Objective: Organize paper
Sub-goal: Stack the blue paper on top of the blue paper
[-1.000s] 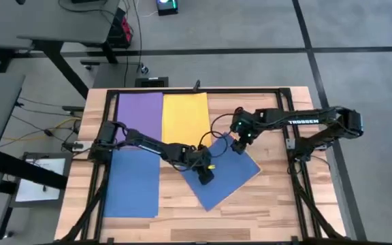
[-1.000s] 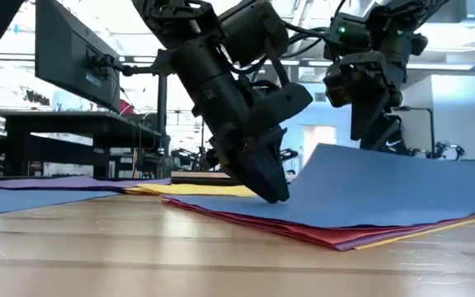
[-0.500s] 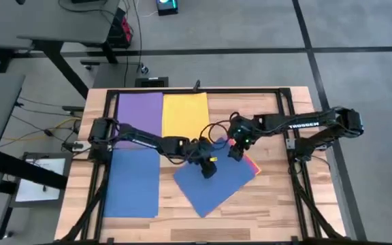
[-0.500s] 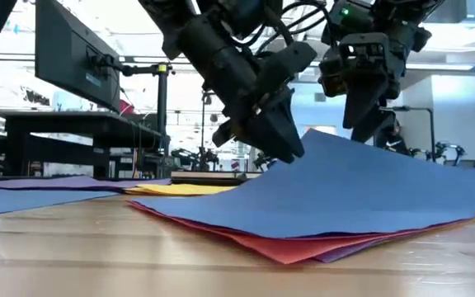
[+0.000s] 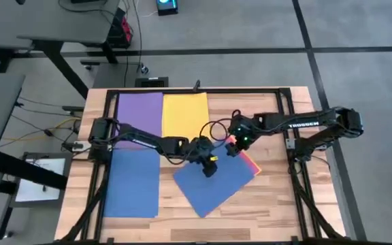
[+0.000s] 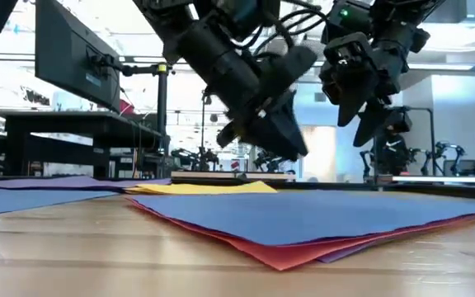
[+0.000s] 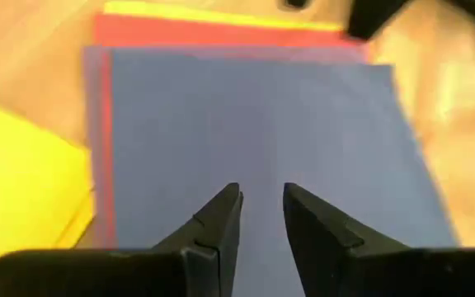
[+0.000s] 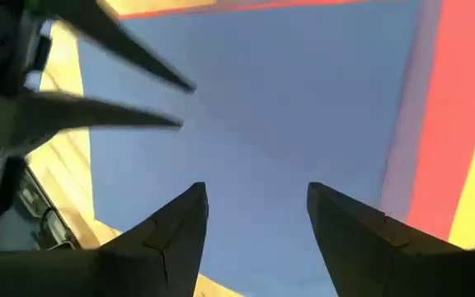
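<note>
Lift the top blue sheet (image 5: 213, 180) off the skewed stack at table centre, pinching one edge only; keep the red sheet (image 5: 249, 162) underneath still. Left gripper (image 5: 211, 170) above the stack, fingers slightly apart, empty; right gripper (image 5: 234, 148) at one o'clock of it, partly open, empty. Sorted singles: one purple sheet (image 5: 140, 112) at eleven o'clock, one yellow sheet (image 5: 185, 117) at twelve, one blue sheet (image 5: 133, 182) at eight; stack shows blue, red, purple, yellow layers.
</note>
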Controlling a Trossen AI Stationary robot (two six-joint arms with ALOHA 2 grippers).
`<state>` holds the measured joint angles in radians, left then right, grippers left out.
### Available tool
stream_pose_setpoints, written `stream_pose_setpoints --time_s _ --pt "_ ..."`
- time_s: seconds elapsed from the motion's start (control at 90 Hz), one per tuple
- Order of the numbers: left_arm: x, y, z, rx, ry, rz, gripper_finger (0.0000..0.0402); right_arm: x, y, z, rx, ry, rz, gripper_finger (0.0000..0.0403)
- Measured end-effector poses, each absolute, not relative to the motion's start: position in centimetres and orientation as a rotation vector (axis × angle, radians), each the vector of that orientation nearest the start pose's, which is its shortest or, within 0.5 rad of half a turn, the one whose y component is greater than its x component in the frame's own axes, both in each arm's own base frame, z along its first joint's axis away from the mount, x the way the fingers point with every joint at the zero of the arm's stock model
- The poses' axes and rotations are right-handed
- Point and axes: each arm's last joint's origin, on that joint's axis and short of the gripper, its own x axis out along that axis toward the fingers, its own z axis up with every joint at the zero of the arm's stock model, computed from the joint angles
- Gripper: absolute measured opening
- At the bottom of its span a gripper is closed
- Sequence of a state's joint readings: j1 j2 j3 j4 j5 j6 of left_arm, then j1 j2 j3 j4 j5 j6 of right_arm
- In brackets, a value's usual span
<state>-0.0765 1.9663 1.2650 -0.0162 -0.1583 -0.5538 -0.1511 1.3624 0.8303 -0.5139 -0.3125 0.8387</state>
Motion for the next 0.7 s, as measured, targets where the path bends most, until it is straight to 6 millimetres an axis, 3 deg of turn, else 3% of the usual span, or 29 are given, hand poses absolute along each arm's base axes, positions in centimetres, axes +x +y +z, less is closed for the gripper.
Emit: stream_pose_setpoints --time_s 0.144,0.322,0.7 --pt "41.6 -2.8 16.5 -0.457 0.683 0.28 0.0079 25.2 -2.7 20.4 0.923 1.031 -0.332 0.0198" --pt "41.5 -3.0 16.3 -0.472 0.687 0.283 0.0079 24.5 -3.2 18.4 0.918 1.004 -0.377 0.0198" --pt "42.5 -3.7 12.4 -0.579 0.747 0.193 0.0079 22.8 -3.3 15.1 0.929 1.016 -0.401 0.0198"
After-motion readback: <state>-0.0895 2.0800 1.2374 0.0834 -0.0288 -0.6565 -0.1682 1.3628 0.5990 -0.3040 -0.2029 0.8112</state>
